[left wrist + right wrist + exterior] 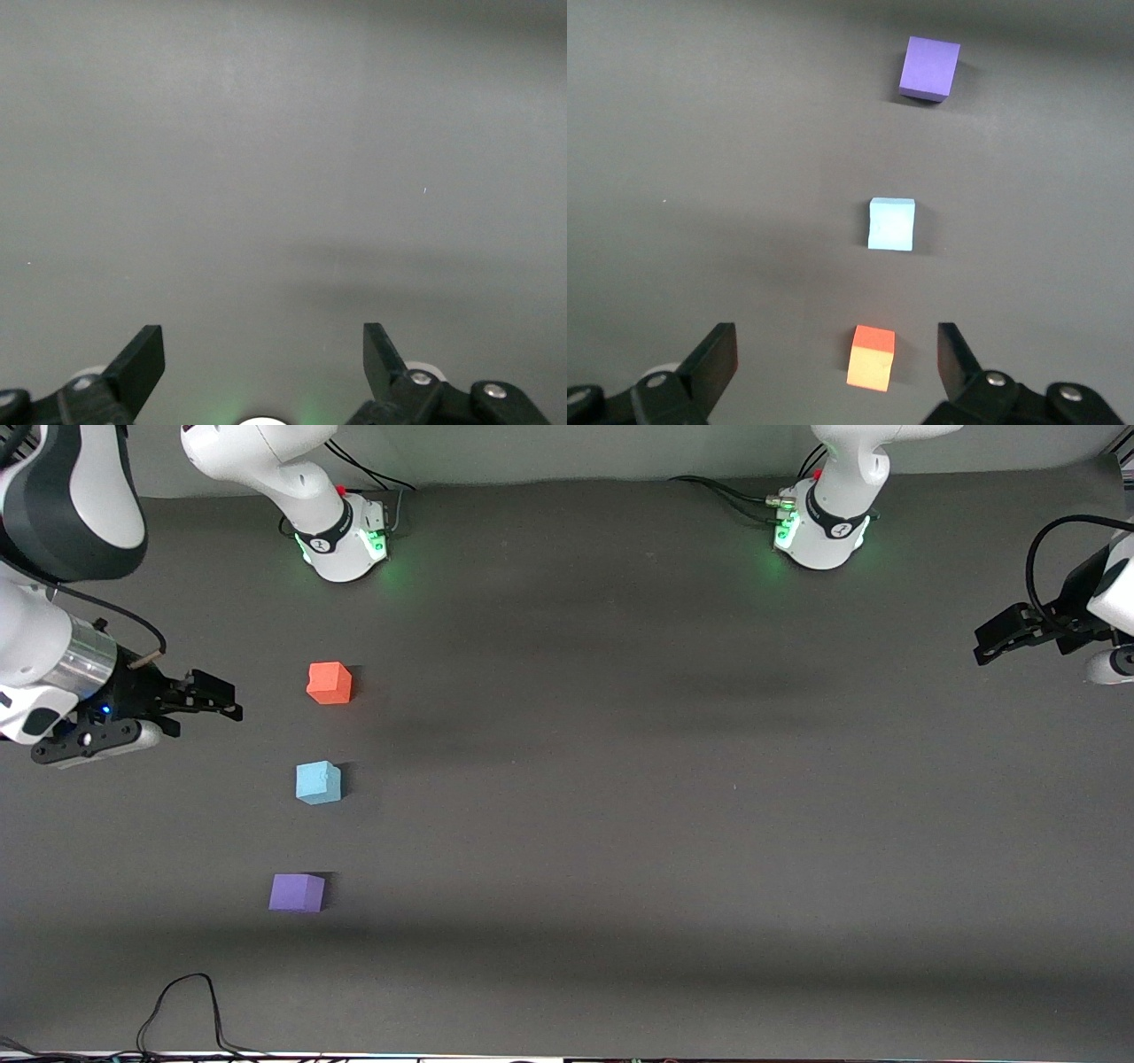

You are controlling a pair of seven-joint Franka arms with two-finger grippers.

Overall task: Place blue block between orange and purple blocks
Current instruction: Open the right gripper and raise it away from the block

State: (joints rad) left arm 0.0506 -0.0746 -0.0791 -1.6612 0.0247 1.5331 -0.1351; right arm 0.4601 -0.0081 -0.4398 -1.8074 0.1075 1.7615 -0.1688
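Observation:
The orange block (330, 683), the blue block (318, 782) and the purple block (297, 892) lie apart in a line on the dark table. The orange one is farthest from the front camera, the purple one nearest, and the blue one sits between them. My right gripper (221, 698) is open and empty, off to the right arm's end of the table from the orange block. The right wrist view shows the orange block (871, 357), blue block (891, 223) and purple block (929, 69) past my open right gripper (835, 343). My left gripper (982, 648) waits open and empty at the left arm's end; the left wrist view (264, 354) shows only bare table.
A black cable (182, 1010) loops on the table near its front edge, nearer the front camera than the purple block. The two arm bases (341, 540) (819, 531) stand along the table's back edge.

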